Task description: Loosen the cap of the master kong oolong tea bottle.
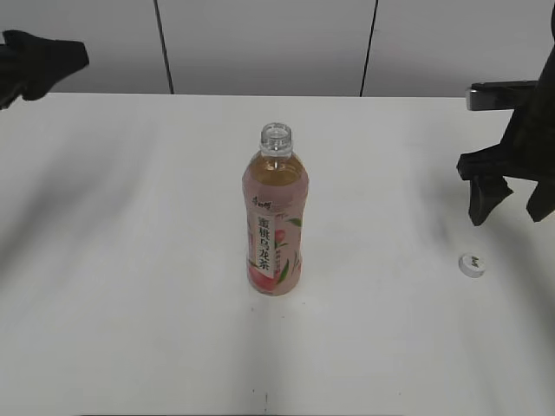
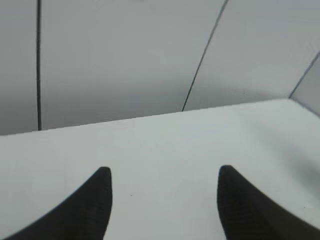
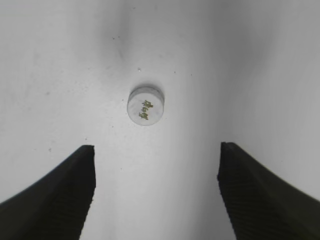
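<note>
The master kong oolong tea bottle (image 1: 273, 217) stands upright in the middle of the white table (image 1: 130, 260), its neck open with no cap on it. The white cap (image 1: 472, 265) lies flat on the table at the right, also in the right wrist view (image 3: 145, 105). My right gripper (image 1: 507, 201) hangs open and empty a little above and behind the cap; its jaws (image 3: 155, 150) are wide apart. My left gripper (image 1: 35, 65) is raised at the far left, open and empty (image 2: 162, 172), away from the bottle.
Grey wall panels with dark seams (image 1: 371, 48) stand behind the table's far edge. The left wrist view shows only bare tabletop (image 2: 165, 145) and the wall.
</note>
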{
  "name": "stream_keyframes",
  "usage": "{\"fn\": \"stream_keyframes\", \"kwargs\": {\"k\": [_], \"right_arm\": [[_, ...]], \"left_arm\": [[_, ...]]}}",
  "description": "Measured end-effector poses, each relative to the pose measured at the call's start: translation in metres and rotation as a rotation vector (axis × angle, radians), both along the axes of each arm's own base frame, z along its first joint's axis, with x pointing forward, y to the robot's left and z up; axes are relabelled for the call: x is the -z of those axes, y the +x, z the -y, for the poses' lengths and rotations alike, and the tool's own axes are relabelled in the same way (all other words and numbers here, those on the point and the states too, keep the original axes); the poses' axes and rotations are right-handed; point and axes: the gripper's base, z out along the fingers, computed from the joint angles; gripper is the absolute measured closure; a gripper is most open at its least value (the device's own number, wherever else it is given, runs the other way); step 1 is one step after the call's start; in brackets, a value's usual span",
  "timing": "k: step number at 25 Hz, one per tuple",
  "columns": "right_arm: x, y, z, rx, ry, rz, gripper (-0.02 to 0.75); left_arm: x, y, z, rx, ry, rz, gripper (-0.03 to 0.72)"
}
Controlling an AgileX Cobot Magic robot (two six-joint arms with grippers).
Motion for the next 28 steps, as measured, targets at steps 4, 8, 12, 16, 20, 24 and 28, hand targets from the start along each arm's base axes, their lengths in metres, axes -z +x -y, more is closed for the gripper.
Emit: {"fn": "stream_keyframes", "kwargs": {"k": [4, 8, 12, 16, 20, 24, 28], "right_arm": [[0.000, 0.000, 0.000, 0.001, 0.002, -0.005, 0.159], [0.000, -0.001, 0.000, -0.002, 0.005, -0.008, 0.159], [0.000, -0.001, 0.000, -0.031, 0.004, -0.007, 0.159], [0.000, -0.001, -0.002, -0.035, 0.024, -0.009, 0.159], [-0.001, -0.002, -0.006, -0.017, 0.062, -0.017, 0.159], [-0.009, -0.013, -0.005, -0.019, 0.068, -0.010, 0.159], [-0.029, -0.034, -0.001, -0.020, 0.076, 0.063, 0.159]], "left_arm": [[0.000, -0.002, 0.005, 0.119, 0.268, 0.155, 0.303], [0.000, -0.002, 0.005, 0.200, 0.558, 0.331, 0.316], [0.008, 0.000, -0.006, 0.161, 0.787, 0.287, 0.317], [0.016, -0.004, -0.038, -0.210, 0.754, -0.099, 0.317], [0.004, -0.026, -0.046, -0.501, 0.412, -0.351, 0.317], [-0.025, -0.056, -0.033, -0.506, 0.322, -0.365, 0.317], [-0.062, -0.097, -0.032, -0.530, 0.218, -0.290, 0.317]]}}
